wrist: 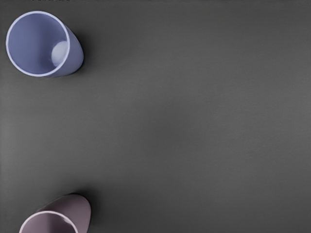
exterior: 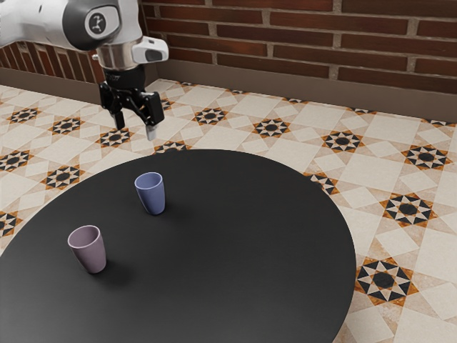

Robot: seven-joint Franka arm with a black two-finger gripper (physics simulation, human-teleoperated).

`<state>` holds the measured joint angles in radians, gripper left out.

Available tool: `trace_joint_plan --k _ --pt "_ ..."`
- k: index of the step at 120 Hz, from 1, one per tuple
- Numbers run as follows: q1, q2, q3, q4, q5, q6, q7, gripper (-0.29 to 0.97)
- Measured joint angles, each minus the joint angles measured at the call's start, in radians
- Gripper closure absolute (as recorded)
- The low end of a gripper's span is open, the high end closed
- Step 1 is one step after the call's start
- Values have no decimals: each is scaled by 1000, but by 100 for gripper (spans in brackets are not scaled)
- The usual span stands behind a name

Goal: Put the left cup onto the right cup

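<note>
Mauve cup (exterior: pixel 87 249) (wrist: pixel 58 218): upright near the black round counter's (exterior: pixel 250 257) (wrist: pixel 194 121) edge at the exterior view's left. Blue cup (exterior: pixel 150 193) (wrist: pixel 43 44): upright, apart from it, nearer the far edge. Pincer (exterior: pixel 136 128): fingers spread, gripping nothing, high above the far edge.

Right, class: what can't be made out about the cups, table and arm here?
Mauve tapered cup: wrist view, picture's edge cuts off most of its rim.
Blue tapered cup: exterior view, its own wall hides its inside.
Round black table: exterior view, near rim cut off; top hides any legs.
White robot arm: exterior view, cut off at the upper left, above the open black gripper.
</note>
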<state>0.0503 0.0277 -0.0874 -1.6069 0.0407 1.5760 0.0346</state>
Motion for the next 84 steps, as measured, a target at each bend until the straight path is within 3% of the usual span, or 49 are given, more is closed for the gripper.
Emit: trace_joint_plan --k 84 --pt "-16 31 10 -21 0 55 5 0"
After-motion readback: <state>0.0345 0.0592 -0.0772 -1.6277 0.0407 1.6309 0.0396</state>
